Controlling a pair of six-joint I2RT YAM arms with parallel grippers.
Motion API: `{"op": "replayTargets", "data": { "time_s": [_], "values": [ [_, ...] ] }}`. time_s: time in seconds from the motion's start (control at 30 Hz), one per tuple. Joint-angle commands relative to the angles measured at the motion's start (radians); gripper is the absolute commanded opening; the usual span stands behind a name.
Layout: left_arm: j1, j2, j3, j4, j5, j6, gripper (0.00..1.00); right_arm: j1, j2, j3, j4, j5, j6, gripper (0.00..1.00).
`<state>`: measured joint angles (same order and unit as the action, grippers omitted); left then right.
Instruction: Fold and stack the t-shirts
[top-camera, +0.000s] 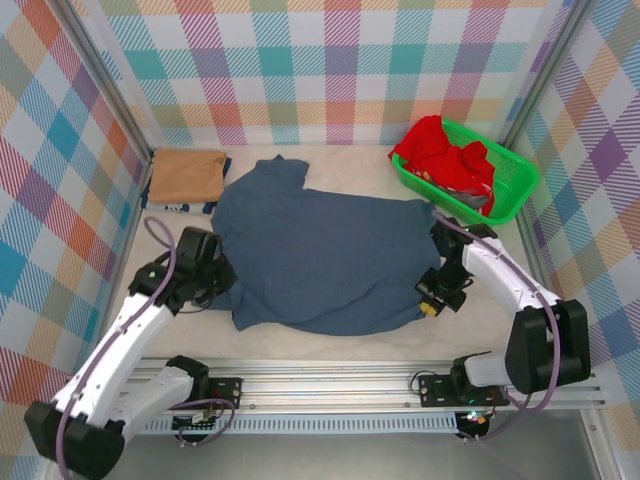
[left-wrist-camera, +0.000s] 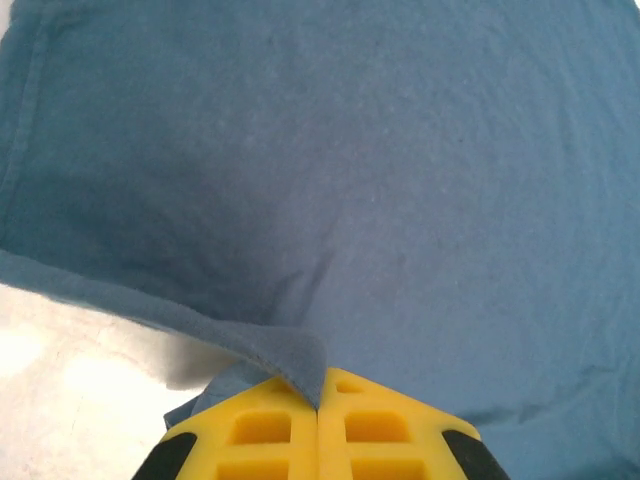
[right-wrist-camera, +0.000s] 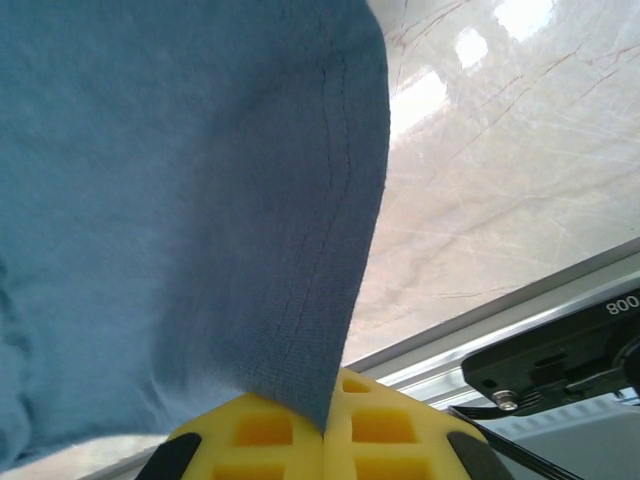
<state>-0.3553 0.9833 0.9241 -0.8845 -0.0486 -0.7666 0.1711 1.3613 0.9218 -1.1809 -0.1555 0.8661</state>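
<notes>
Right now the blue t-shirt (top-camera: 320, 255) is rumpled in the middle of the top view, with its held edges lifted off the pale table (top-camera: 340, 345). Your left gripper (left-wrist-camera: 318, 395) is squeezed tight on the shirt's edge at the left side of that frame. Your right gripper (right-wrist-camera: 328, 425) is squeezed tight on a stitched hem at the right side. In both wrist views you can see the cloth pinched between the yellow fingers (left-wrist-camera: 260, 430). The tan t-shirt (top-camera: 187, 175) sits folded in the upper left corner. The red t-shirt (top-camera: 440, 150) is bunched up in the green basket (top-camera: 515, 180) at the upper right.

The blue shirt looks soft, thin and light. It will likely droop and wrinkle when you lift it, and it will not keep its shape by itself. The hem is thicker, so it is a good place to hold. Move both sides level and slowly, I think, or the cloth may slip out or fold crooked
</notes>
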Motion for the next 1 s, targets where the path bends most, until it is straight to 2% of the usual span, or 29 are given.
{"op": "replayTargets", "data": {
  "time_s": [0.0, 0.07, 0.53, 0.97],
  "values": [
    [0.026, 0.051, 0.049, 0.068, -0.025, 0.052, 0.00, -0.047, 0.038, -0.015, 0.039, -0.085, 0.042, 0.00],
    [0.042, 0.082, 0.064, 0.085, -0.025, 0.063, 0.00, -0.065, 0.066, -0.005, 0.053, -0.120, 0.050, 0.00],
    [0.133, 0.271, 0.160, 0.216, -0.037, 0.147, 0.00, -0.134, 0.175, 0.089, 0.087, -0.092, 0.074, 0.00],
    [0.144, 0.434, 0.265, 0.292, -0.029, 0.208, 0.00, -0.156, 0.244, 0.143, 0.101, -0.061, 0.092, 0.00]
  ]
}}
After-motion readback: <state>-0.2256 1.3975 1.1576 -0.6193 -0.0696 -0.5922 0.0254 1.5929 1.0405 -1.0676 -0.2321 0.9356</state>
